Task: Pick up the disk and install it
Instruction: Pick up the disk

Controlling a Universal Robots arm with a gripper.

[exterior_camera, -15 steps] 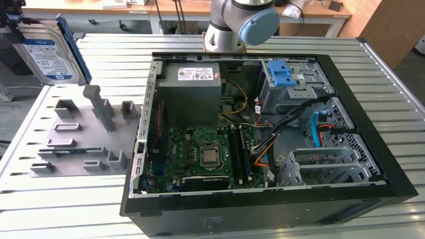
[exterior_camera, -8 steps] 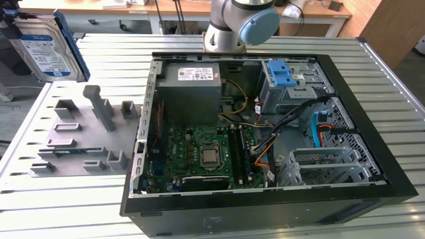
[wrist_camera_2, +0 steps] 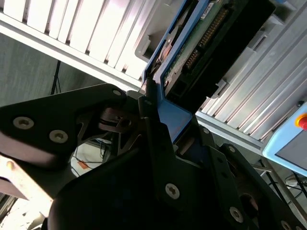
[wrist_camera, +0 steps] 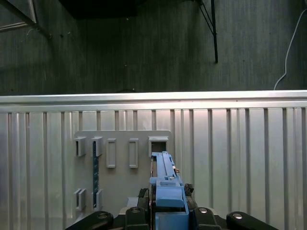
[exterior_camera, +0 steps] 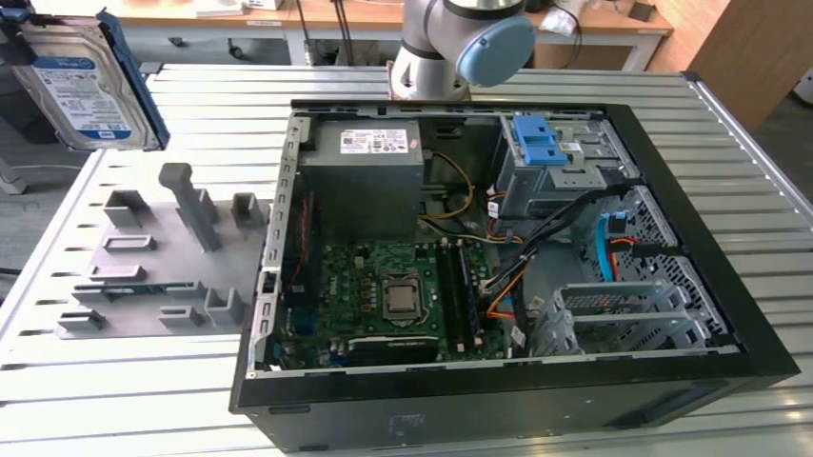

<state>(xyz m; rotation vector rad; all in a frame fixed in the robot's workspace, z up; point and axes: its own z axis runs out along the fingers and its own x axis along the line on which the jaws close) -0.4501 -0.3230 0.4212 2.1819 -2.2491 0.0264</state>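
I work over a table (exterior_camera: 114, 400) of pale metal slats laid side by side with narrow grooves between them. In the first wrist view its ribs (wrist_camera: 240, 158) run to a straight edge. Two things lie directly on it. Toward the exterior view's left is a flat grey fixture plate (exterior_camera: 178, 271), with upright posts and small slotted holders rising from it; the first wrist view shows the plate (wrist_camera: 122, 191) too. Just beside it, toward the exterior view's right, a black computer case (exterior_camera: 508, 395) lies on its side, open face upward. Behind the case the base (exterior_camera: 426, 76) of my arm seems to stand on the table, though its foot is hidden.
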